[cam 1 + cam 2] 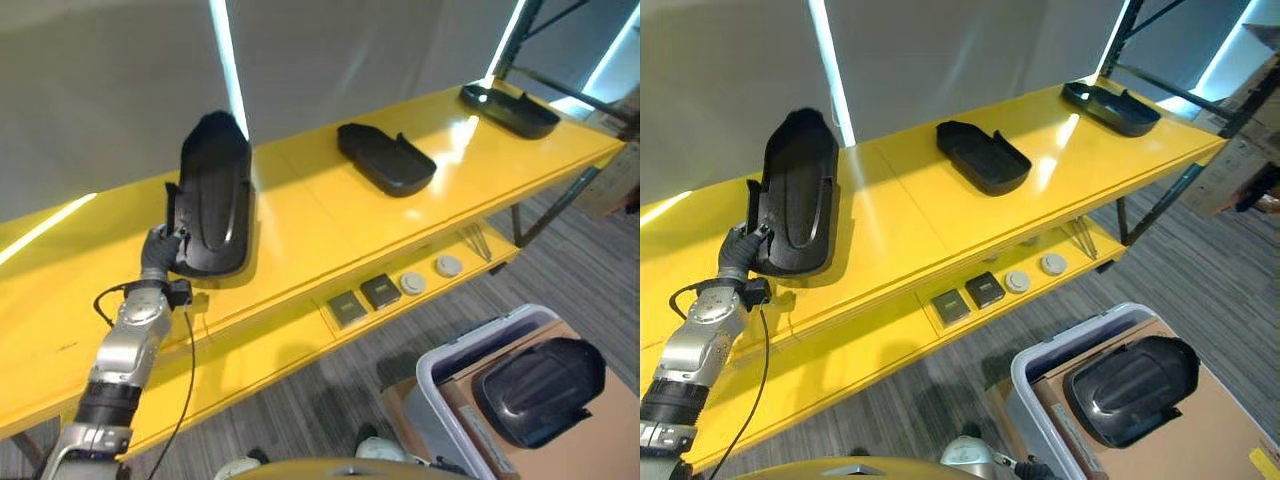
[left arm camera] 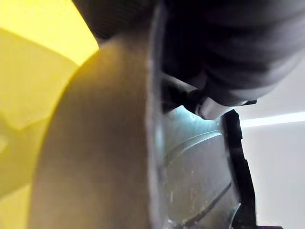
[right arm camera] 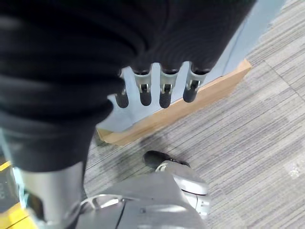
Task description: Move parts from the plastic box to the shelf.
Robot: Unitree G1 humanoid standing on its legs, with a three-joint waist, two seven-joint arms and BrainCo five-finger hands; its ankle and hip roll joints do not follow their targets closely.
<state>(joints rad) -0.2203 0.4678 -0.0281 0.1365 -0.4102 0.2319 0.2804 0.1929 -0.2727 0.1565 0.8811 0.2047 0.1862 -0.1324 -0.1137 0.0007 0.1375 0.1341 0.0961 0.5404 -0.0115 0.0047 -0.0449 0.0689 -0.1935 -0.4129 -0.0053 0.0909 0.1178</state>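
Here, the yellow shelf carries two black parts. The left robot hand grips a third part at its edge. Beside the shelf, the plastic box holds another part. The right robot hand hangs with fingers relaxed.

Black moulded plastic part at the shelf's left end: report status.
Left hand gripping black moulded plastic part above yellow shelf. Right hand open, hanging by grey plastic box. One part left in box. Nothing in the way.

two parts on shelf; one in left hand; one part in plastic box
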